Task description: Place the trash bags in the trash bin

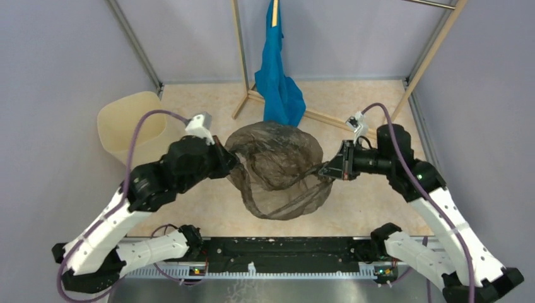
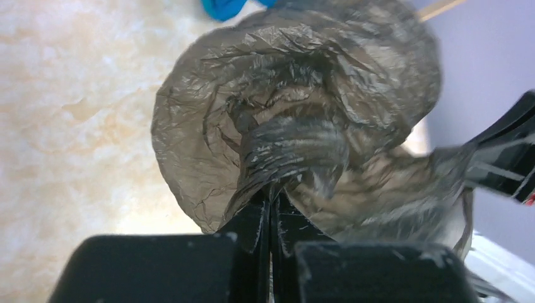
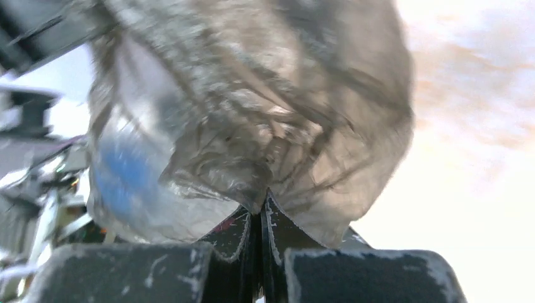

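Now: trash bag (image 1: 277, 151) gripped at both sides

Your trash bin (image 1: 129, 123) stands far left on the worktop (image 1: 202, 202), apart from the bag. Your left tool (image 1: 228, 163) is clamped on one bag edge, and your right tool (image 1: 325, 170) pinches the opposite edge.

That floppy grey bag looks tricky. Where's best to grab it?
Pinch the rim of the trash bag from opposite sides, as the left gripper and right gripper do: the limp film has no firm body, and two spread edges hold its mouth open.

No text, label, brand, number or sign can be read on anything in view.
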Robot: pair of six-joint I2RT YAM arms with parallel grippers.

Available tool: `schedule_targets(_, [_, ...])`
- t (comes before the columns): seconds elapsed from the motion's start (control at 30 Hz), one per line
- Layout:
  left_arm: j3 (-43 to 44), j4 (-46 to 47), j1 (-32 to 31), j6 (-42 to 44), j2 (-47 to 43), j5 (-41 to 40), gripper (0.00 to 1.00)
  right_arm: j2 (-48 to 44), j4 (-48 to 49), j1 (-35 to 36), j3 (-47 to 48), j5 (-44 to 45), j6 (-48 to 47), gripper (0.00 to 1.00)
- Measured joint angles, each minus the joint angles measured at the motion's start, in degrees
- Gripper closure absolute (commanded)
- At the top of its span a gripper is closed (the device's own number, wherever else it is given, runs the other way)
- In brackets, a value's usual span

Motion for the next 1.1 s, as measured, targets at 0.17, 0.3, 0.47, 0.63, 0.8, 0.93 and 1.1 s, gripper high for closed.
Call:
schedule_targets(0.17, [-7.4, 1.2, 0.0, 0.5, 4.4, 0.1, 1.0, 5.2, -5.9, -3.8, -0.5, 12.0, -6.5, 1.0])
schedule_targets(0.3, [-15.5, 0.2, -0.1, -0.6, -5.1, 0.7, 1.0, -1.7, -9.4, -3.8, -1.6, 16.7, -9.0, 1.0])
schedule_targets(0.47, [-12.7, 0.7, 0.0, -1.0, -14.3, -1.3, 1.0, -5.8, -9.4, -3.8, -1.6, 17.9, -10.3, 1.0])
schedule_targets(0.63, [-10.2, 2.6, -0.1, -0.7, -12.8, -1.7, 1.0, -4.1, -8.6, -3.8, -2.4, 17.9, -10.7, 1.0])
schedule_targets(0.8, [-10.7, 3.7, -0.1, -0.3, -9.8, -1.4, 1.0, -4.0, -7.7, -3.8, -3.3, 19.1, -10.6, 0.98])
schedule_targets(0.93, [-10.8, 5.8, -0.1, 1.4, -7.6, -1.4, 1.0, -3.5, -4.6, -3.8, -4.1, 21.4, -10.5, 0.97])
schedule_targets(1.1, [-3.2, 7.8, -0.1, 5.0, 4.7, -1.2, 1.0, 2.5, -0.8, -3.8, -3.0, 23.4, -11.3, 0.99])
